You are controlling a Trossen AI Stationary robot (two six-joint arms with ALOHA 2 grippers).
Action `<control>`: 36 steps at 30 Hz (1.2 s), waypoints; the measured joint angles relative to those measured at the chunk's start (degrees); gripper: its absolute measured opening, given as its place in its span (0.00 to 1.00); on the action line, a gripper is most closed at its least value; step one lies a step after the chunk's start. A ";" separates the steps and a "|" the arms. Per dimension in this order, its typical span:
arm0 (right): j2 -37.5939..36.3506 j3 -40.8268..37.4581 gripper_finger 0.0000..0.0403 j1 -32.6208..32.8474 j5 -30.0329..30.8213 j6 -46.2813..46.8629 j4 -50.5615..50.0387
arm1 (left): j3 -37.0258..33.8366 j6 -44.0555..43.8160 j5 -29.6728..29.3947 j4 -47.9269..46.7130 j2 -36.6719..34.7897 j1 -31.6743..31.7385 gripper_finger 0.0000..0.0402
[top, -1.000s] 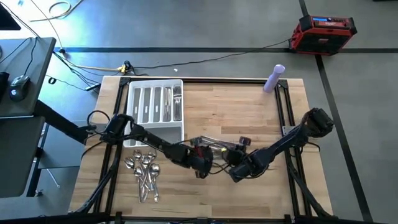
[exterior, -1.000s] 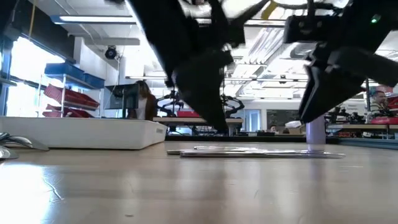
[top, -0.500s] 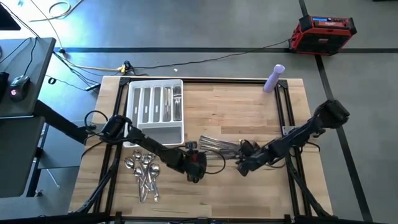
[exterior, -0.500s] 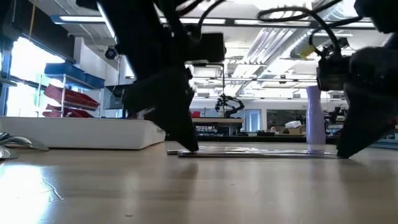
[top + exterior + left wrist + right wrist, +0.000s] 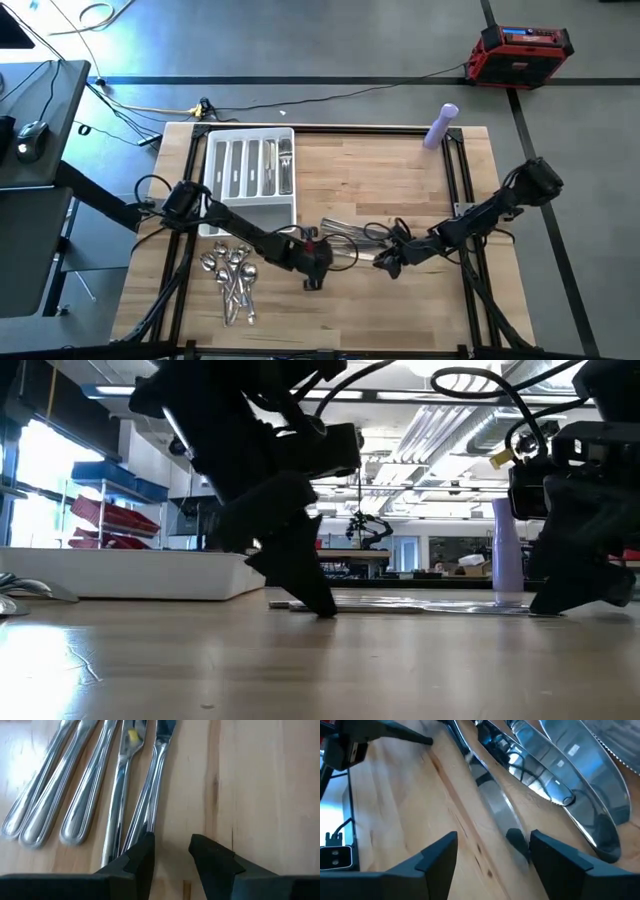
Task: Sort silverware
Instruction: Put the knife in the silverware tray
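Your left gripper (image 5: 171, 854) sits parted and empty at the handle ends of the silverware (image 5: 350, 236) heaped mid-table, right gripper (image 5: 492, 850) spread empty over the knife blades; closing now risks pinching two pieces or skidding them apart.

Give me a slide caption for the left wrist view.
Left gripper, open, hovers at the handle ends of silverware lying side by side on the wooden table.

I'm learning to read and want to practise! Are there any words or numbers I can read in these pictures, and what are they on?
No text can be read in any view.
The red and black box on the floor: any label is too small to read.
The small yellow tag reflected in a shiny silver metal utensil: no readable writing.
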 joint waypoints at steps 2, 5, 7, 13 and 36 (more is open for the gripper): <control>0.03 0.47 0.56 -0.27 -0.10 -0.52 -0.13 | 0.00 0.20 0.16 3.25 0.58 0.09 0.29; 0.40 1.35 0.55 -0.60 -0.37 -1.88 -0.31 | -0.06 0.60 2.26 7.56 1.17 0.41 0.27; 0.94 2.06 0.55 -0.65 -0.82 -2.65 -0.29 | 0.02 0.62 3.52 9.79 1.79 0.68 0.24; 4.61 4.67 0.55 -0.70 -2.50 -4.64 0.28 | -0.02 -0.49 2.93 10.00 1.78 1.41 0.17; 5.26 15.81 0.55 -4.19 -4.29 -15.91 -12.93 | 3.02 -9.97 -10.38 -7.29 -4.01 -0.57 0.01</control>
